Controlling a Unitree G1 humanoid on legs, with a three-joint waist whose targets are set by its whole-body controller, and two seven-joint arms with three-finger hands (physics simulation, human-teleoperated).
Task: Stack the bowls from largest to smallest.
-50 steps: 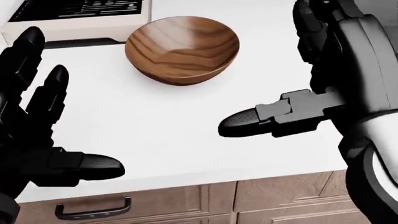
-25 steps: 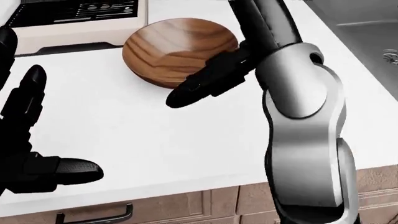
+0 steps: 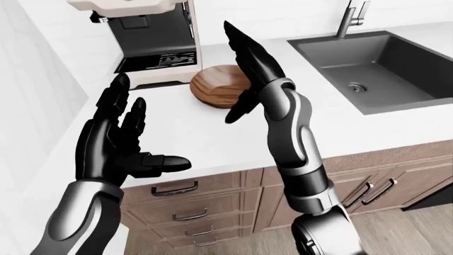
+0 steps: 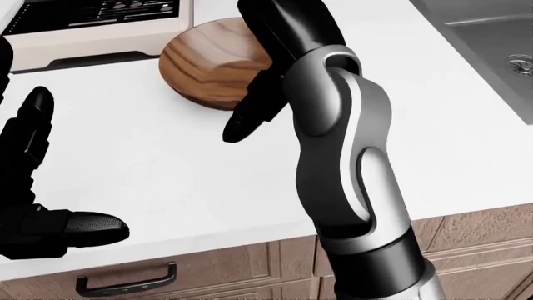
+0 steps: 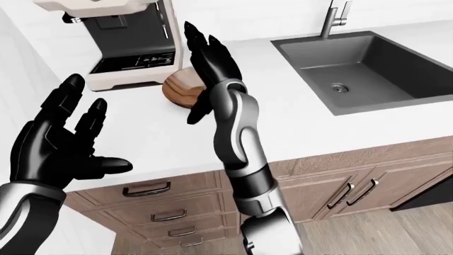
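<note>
Both hands spread, right hand (image 3: 248, 58) over wooden bowl (image 3: 216, 85).

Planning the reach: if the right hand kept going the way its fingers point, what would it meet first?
Probably the wooden bowl. The right hand, open with fingers raised toward the views' top, stands at the bowl's right side. Beyond lie bare counter and the wall; depth is unclear, so it may pass just above the rim.
</note>
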